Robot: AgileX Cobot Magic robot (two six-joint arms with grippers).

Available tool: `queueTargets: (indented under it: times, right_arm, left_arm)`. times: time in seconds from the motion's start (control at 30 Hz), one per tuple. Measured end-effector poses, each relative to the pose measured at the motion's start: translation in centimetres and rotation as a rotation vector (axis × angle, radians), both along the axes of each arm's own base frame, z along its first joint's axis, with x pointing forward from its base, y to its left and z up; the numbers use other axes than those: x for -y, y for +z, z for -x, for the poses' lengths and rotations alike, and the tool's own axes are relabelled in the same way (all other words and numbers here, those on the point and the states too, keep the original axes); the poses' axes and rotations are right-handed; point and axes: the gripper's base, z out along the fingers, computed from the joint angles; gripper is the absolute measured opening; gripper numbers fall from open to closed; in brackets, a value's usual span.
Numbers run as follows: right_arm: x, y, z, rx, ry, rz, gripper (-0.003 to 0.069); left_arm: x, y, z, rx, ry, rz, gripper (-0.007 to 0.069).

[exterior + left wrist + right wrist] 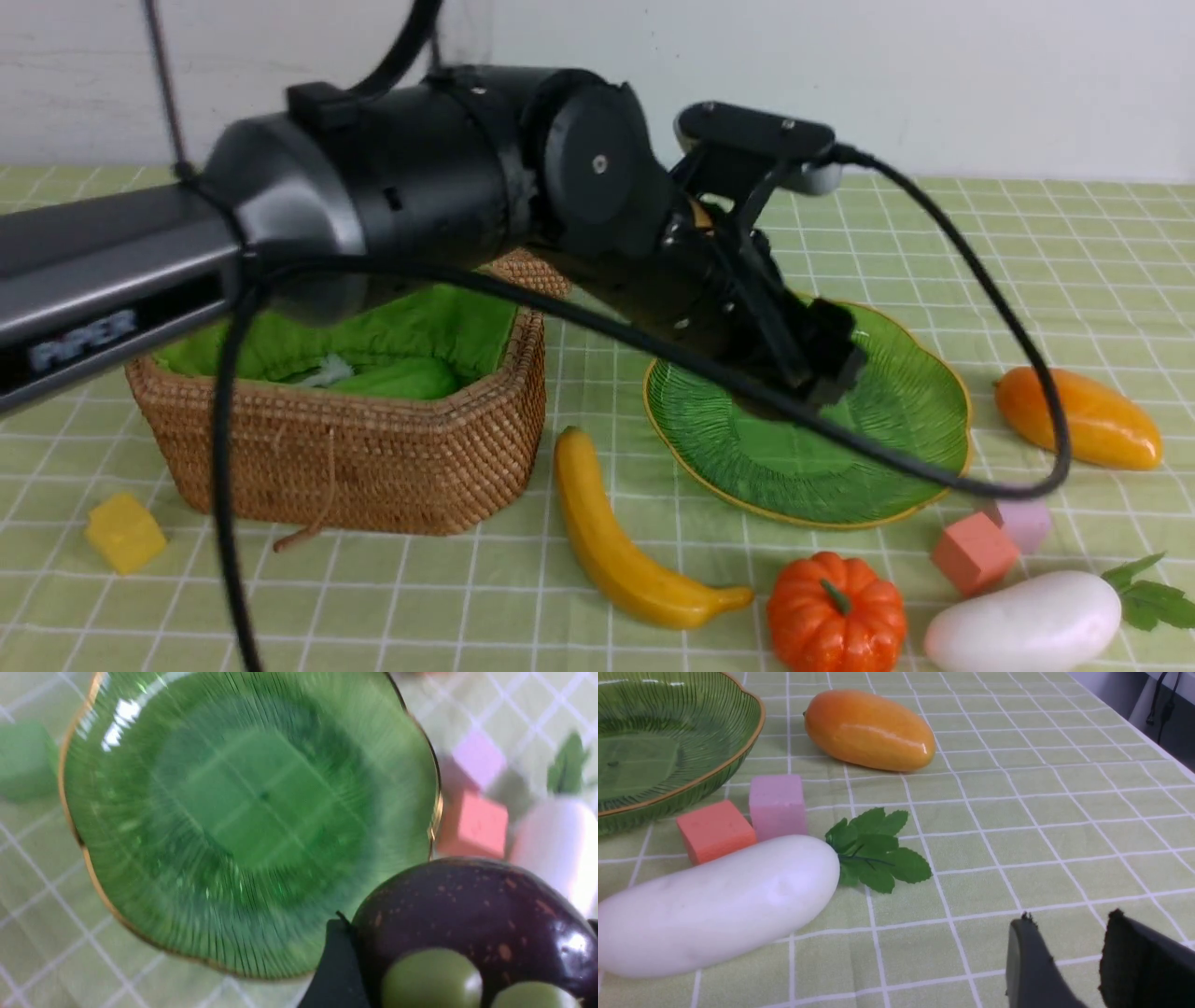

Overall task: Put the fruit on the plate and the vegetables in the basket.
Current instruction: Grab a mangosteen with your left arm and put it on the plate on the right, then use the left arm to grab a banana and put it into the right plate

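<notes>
Closest to you, on the near side of the plate (896,411), locate the pumpkin (836,611) and the radish (1022,621) lying on the desk (523,597), with the radish leaves pointing away from the pumpkin. The right hand (1069,933) sits low over the desk beyond those leaves, on the side away from the plate; its fingers (1029,961) are spread partway, with only desk visible between them. The orange cube (973,553) and the pink cube (1025,523) touch each other between the radish and the plate rim. The banana (621,541) lies just left of the plate, its near tip close to the pumpkin. The basket (373,457) stands further left of the plate, lid open, with the cucumber (397,380) inside on the green lining; the yellow cube (124,532) lies in front of the basket's near left corner. The mango (1078,417) lies to the right of the plate, apart from its rim. The left hand (822,364) hangs above the plate, pinching the mangosteen (467,905) with its green calyx facing the wrist camera. The plate itself holds nothing.
</notes>
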Motion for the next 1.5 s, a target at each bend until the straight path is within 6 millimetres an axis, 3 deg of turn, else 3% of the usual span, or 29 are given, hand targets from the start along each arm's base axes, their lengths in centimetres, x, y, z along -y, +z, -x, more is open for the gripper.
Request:
queueTargets:
  times: [0.1, 0.13, 0.2, 0.33, 0.5, 0.6, 0.8, 1.0, 1.1, 1.17, 1.5]
  right_arm:
    - [0.0, 0.0, 0.0, 0.000, 0.000, 0.000, 0.0241]
    - [0.0, 0.0, 0.0, 0.000, 0.000, 0.000, 0.0241]
    - [0.0, 0.0, 0.0, 0.000, 0.000, 0.000, 0.0241]
    - [0.0, 0.0, 0.0, 0.000, 0.000, 0.000, 0.0241]
    - [0.0, 0.0, 0.0, 0.000, 0.000, 0.000, 0.0241]
    - [0.0, 0.0, 0.0, 0.000, 0.000, 0.000, 0.0241]
    - [0.0, 0.0, 0.0, 0.000, 0.000, 0.000, 0.0241]
    - [0.0, 0.0, 0.0, 0.000, 0.000, 0.000, 0.0241]
    - [0.0, 0.0, 0.0, 0.000, 0.000, 0.001, 0.0241]
    - [0.0, 0.0, 0.0, 0.000, 0.000, 0.001, 0.0241]
    - [0.0, 0.0, 0.0, 0.000, 0.000, 0.000, 0.0241]
  left_arm:
    - [1.6, -1.5, -2.2, -0.016, 0.047, 0.019, 0.0573]
    - [2.7, -3.3, -3.6, -0.047, 0.065, -0.004, 0.0573]
    - [3.6, -4.7, -4.8, -0.087, 0.087, -0.023, 0.0573]
    - [4.7, -7.5, -6.4, -0.196, 0.168, -0.083, 0.0573]
    - [4.8, -8.6, -7.1, -0.263, 0.274, -0.112, 0.0624]
    - [4.7, -8.5, -7.2, -0.289, 0.325, -0.101, 0.0668]
    - [4.2, -7.6, -6.8, -0.318, 0.338, -0.137, 0.0656]
    - [2.4, -4.3, -5.5, -0.345, 0.407, -0.215, 0.0627]
    - [1.0, -1.5, -4.3, -0.353, 0.454, -0.239, 0.0598]
    - [0.7, -0.9, -3.8, -0.378, 0.471, -0.221, 0.0577]
    - [0.5, -4.8, -2.2, -0.587, 0.579, -0.250, 0.0539]
